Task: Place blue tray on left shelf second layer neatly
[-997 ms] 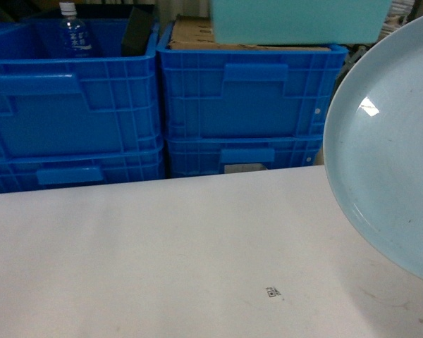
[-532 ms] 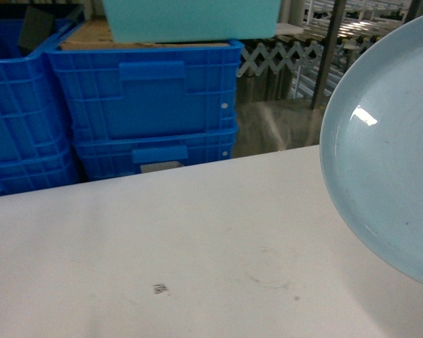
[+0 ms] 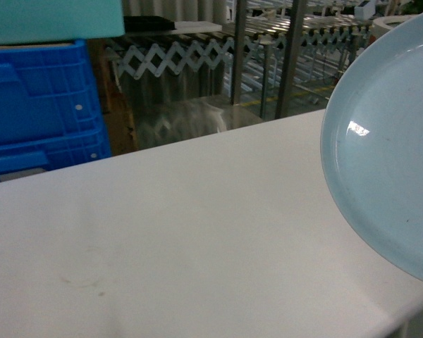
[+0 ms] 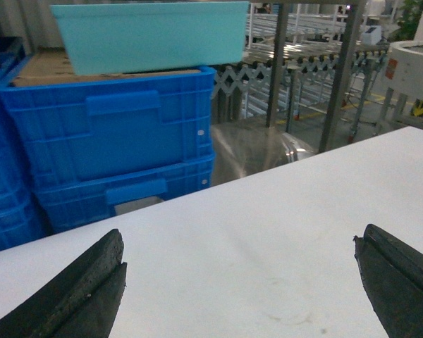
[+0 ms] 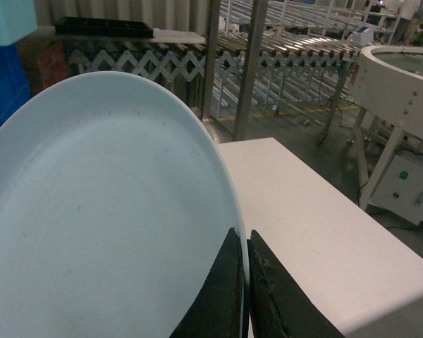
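Glossy plastic blue tray, matt white table, shiny metal shelf.

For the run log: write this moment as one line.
right end effector: shut on blue tray | left end effector: open, empty | tray above white table

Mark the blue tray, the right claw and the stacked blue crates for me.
blue tray (image 5: 106,225): right wrist view, middle of its inner face.
right claw (image 5: 245,289): right wrist view, between fingertips pinching the rim.
blue crates (image 4: 113,134): left wrist view, upper crate's front wall.
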Controlling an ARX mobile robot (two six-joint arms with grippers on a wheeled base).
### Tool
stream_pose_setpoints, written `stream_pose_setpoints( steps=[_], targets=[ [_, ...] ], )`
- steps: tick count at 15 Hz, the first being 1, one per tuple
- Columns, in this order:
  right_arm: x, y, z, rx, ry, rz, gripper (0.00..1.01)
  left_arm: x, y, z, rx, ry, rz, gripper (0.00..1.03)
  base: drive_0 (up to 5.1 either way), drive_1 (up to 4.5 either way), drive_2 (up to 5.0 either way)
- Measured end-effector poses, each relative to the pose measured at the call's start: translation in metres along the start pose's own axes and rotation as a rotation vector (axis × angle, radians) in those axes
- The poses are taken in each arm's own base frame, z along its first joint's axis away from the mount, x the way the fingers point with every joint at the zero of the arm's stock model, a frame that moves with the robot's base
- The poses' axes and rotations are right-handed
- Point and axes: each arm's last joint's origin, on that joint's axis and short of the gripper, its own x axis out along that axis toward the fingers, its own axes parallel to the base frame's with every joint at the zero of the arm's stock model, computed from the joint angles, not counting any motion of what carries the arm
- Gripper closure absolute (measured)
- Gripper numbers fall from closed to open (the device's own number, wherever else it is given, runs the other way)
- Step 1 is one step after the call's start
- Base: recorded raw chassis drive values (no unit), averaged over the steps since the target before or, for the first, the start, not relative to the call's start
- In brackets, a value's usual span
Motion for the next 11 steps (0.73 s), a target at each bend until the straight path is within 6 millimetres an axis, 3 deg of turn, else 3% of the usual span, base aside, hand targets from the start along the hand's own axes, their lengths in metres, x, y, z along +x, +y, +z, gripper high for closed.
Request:
stream_pose_setpoints(
  steps=[1, 11],
  targets=[
    [0.0, 0.0, -0.0003, 0.0, 0.003, 0.0, 0.99, 0.0, 0.0, -0.0001, 0.0, 0.001, 0.0, 0.05, 3.3, -4.06, -4.1],
    [-0.0001, -0.0011, -0.0008, 0.0, 0.004, -0.008, 0.99, 0.0, 0.0, 0.0, 0.0, 0.0, 0.0, 0.05, -1.5, -1.47, -1.5]
  ],
)
